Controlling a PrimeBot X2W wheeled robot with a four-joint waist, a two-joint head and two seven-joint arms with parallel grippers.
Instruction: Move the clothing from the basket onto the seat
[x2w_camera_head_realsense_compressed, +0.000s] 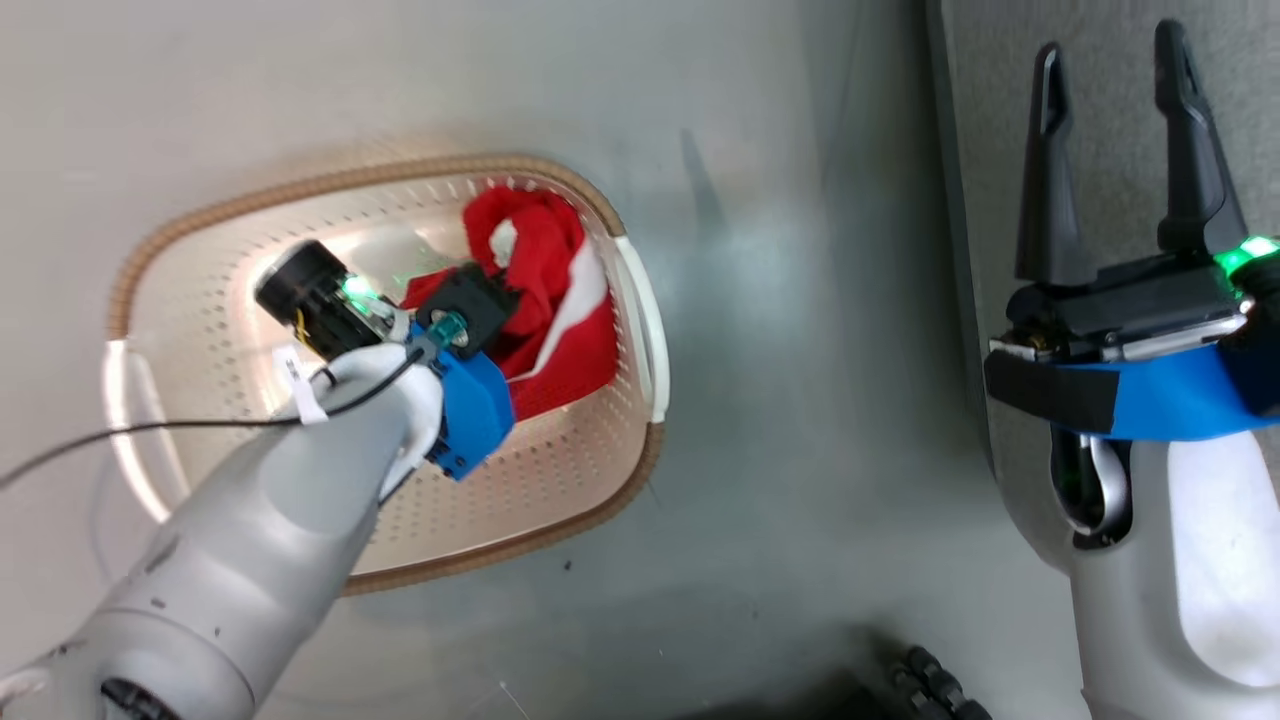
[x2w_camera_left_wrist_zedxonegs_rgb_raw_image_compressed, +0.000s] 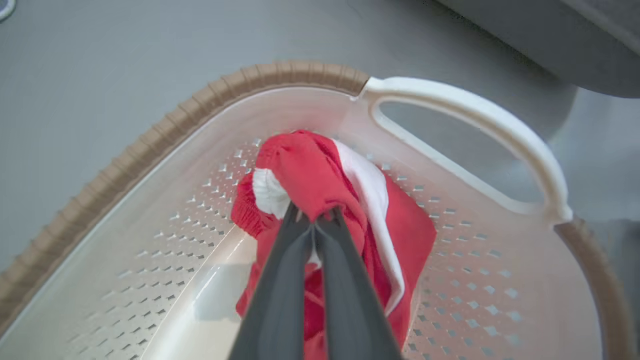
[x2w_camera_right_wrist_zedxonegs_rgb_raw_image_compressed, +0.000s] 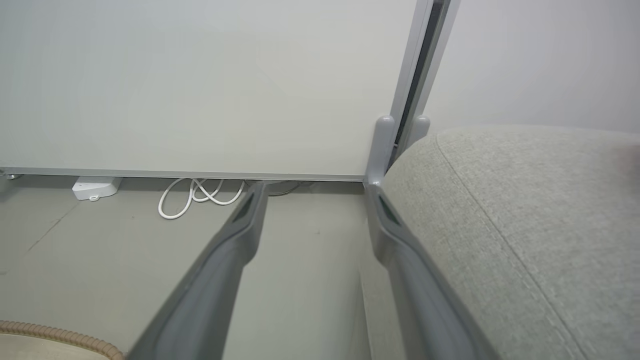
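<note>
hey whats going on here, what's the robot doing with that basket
The robot's left gripper reaches down into the basket and is shut on a fold of the red clothing, which lies bunched inside the basket. The right gripper is open and empty near the grey seat. The move onto the seat is not yet done.

Covered by the left forearm in the head view: part of the basket and clothing. Cut off by the right wrist view's right and bottom edges: seat.
</note>
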